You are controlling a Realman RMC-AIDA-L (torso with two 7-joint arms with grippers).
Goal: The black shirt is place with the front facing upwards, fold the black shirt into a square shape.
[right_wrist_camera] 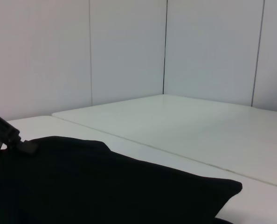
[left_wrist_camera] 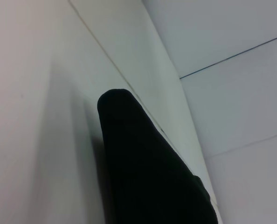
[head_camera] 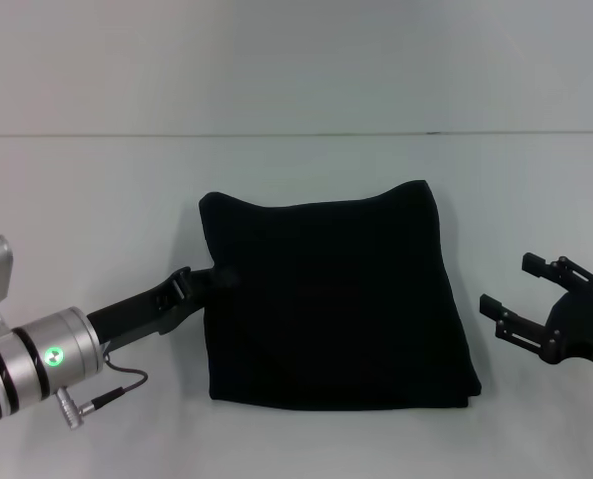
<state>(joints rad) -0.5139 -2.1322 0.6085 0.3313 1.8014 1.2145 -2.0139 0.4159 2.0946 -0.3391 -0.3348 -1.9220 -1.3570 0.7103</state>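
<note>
The black shirt (head_camera: 336,299) lies folded into a rough square in the middle of the white table, with no print showing on top. My left gripper (head_camera: 209,281) reaches in low from the left and its tip meets the shirt's left edge, about halfway along that side. My right gripper (head_camera: 511,289) hovers just off the shirt's right edge, open and empty. The left wrist view shows a rounded folded edge of the shirt (left_wrist_camera: 148,177) close up. In the right wrist view the shirt (right_wrist_camera: 106,186) fills the foreground, and the left gripper (right_wrist_camera: 3,135) shows at its far side.
The white table (head_camera: 97,200) extends on all sides of the shirt. A seam line (head_camera: 277,134) crosses it at the back. A black cable with a metal plug (head_camera: 102,399) hangs by the left wrist.
</note>
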